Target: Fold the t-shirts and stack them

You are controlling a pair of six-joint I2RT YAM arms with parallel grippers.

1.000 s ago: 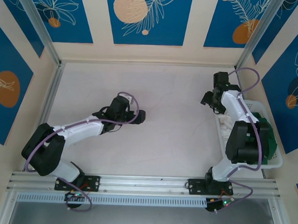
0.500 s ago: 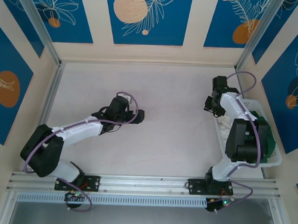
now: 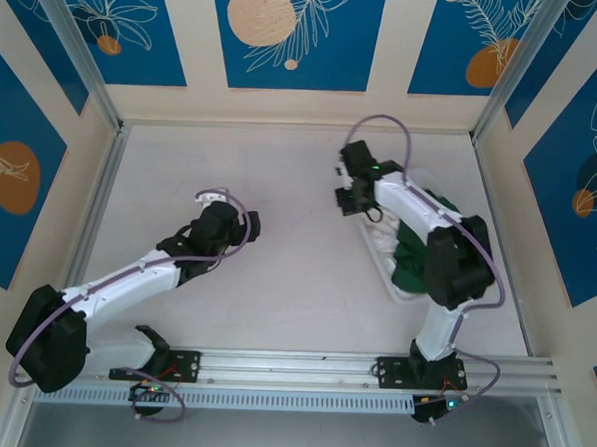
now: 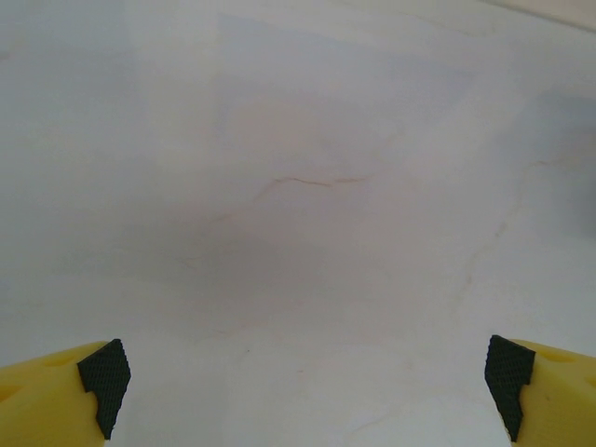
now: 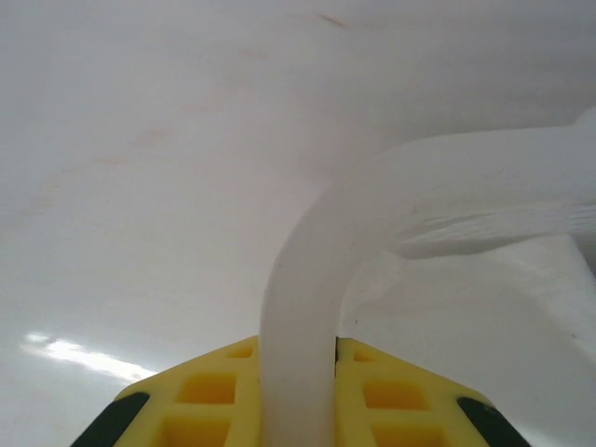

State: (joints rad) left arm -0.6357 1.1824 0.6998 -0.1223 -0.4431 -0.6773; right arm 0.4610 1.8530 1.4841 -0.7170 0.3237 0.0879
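A dark green t-shirt (image 3: 417,255) lies bunched inside the white plastic basket (image 3: 385,250), which sits right of the table's middle. Pale material shows at the basket's left end; I cannot tell cloth from plastic there. My right gripper (image 3: 352,198) is at the basket's far left corner. In the right wrist view its yellow fingers (image 5: 391,386) are shut on the basket's curved white rim (image 5: 307,270). My left gripper (image 3: 248,224) hovers over bare table left of the middle. It is open, with black pads (image 4: 104,377) wide apart and nothing between them.
The right arm (image 3: 447,261) reaches over the basket and hides part of it. A pale marbled table (image 3: 294,303) is bounded by metal rails and decorated walls on three sides. The left arm (image 3: 136,275) stretches diagonally from the near left corner.
The right gripper has shut on the basket's rim and dragged the basket with the shirts from the right wall toward the middle. The left gripper has shifted slightly left.
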